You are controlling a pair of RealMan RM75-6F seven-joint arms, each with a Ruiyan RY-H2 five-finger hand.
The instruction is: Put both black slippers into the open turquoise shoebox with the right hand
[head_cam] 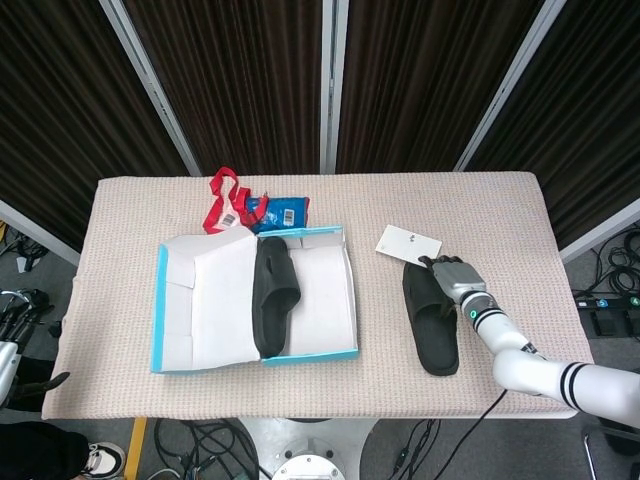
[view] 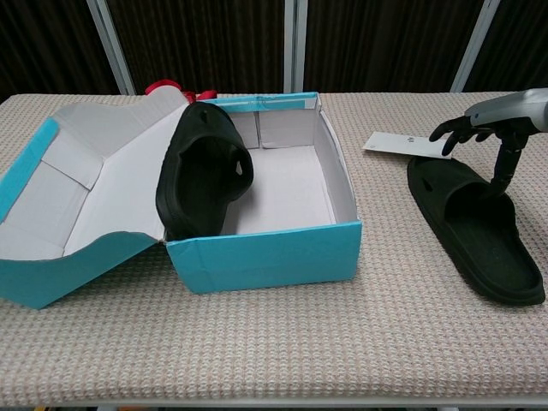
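The open turquoise shoebox [head_cam: 340, 352] [view: 265, 248] sits left of the table's centre, its lid folded out to the left. One black slipper [head_cam: 275, 295] [view: 205, 171] stands on its side inside, leaning on the box's left wall. The other black slipper [head_cam: 432, 322] [view: 479, 231] lies flat on the table to the right of the box. My right hand [head_cam: 451, 274] [view: 484, 124] hovers over that slipper's closed front end, fingers spread, thumb pointing down at the strap, holding nothing. A sliver of my left arm [head_cam: 6, 362] shows beside the table's left edge; the hand's state is unclear.
A white card [head_cam: 408, 243] [view: 407, 144] lies just behind the loose slipper. A red ribbon [head_cam: 226, 198] and a blue packet [head_cam: 281, 212] lie behind the box. Dark curtains hang beyond the far edge.
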